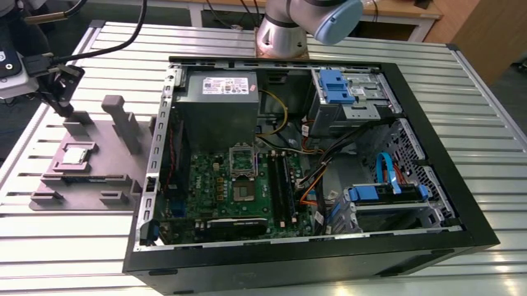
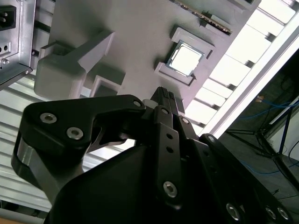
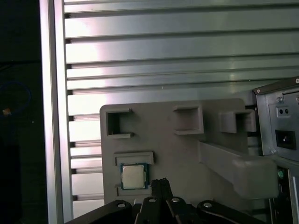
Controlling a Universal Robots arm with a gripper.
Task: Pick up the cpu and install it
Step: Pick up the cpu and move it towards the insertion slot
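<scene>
The cpu (image 1: 76,154), a small silver square, lies in a shallow seat on the mauve-grey tray (image 1: 82,185) on the exterior view's left. It also appears in both wrist views, as the cpu (image 2: 186,59) and the cpu (image 3: 133,176). My gripper (image 1: 63,110) hangs above the tray's far end, a short way beyond the cpu and clear of it. Both wrist views show the fingers pressed together, shut on nothing, as the gripper (image 2: 162,91) and the gripper (image 3: 161,182). The motherboard's black socket (image 1: 247,191) sits inside the open computer case (image 1: 461,209).
Upright blocks (image 1: 123,123) rise from the tray near the gripper. A memory stick (image 1: 86,180) lies in a slot at the tray's near side. The case holds a power supply (image 1: 218,98), cables and blue drive brackets (image 1: 332,83). Everything rests on a ribbed aluminium table (image 1: 66,246).
</scene>
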